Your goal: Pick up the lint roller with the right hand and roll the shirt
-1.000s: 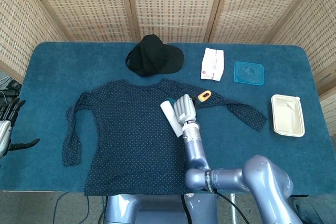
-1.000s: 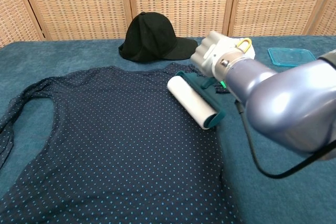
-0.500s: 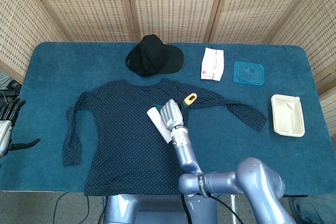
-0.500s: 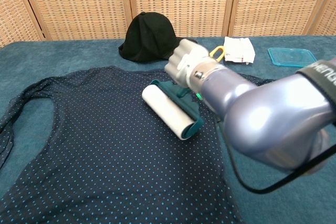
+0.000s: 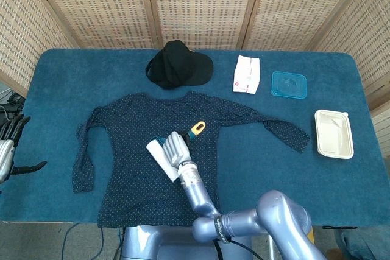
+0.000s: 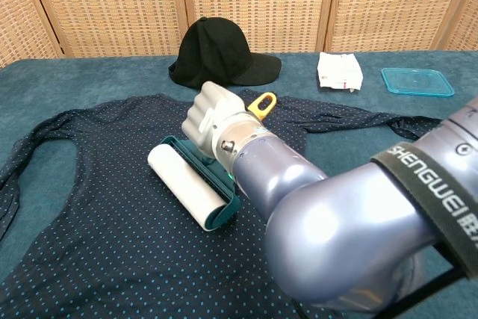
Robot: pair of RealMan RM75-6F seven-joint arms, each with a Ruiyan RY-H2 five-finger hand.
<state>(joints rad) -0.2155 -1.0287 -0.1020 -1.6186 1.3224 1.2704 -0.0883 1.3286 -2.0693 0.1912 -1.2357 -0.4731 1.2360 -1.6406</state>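
Observation:
The dark blue dotted shirt (image 5: 134,150) (image 6: 97,244) lies flat across the front half of the blue table. My right hand (image 5: 177,148) (image 6: 207,115) grips the lint roller by its handle, whose yellow end (image 5: 198,128) (image 6: 261,103) sticks out behind the fist. The white roll (image 5: 159,157) (image 6: 182,193) in its teal frame rests on the middle of the shirt. My left hand (image 5: 11,141) hangs off the table's left edge, fingers apart, holding nothing.
A black cap (image 5: 178,65) (image 6: 220,54) sits behind the shirt's collar. To its right lie a white packet (image 5: 247,74) (image 6: 338,70) and a teal lid (image 5: 288,84) (image 6: 417,81). A white tray (image 5: 334,133) stands near the right edge.
My right hand has drawn the roller leftward and toward me across the shirt, from the right chest area to the middle. The left hand has stayed still.

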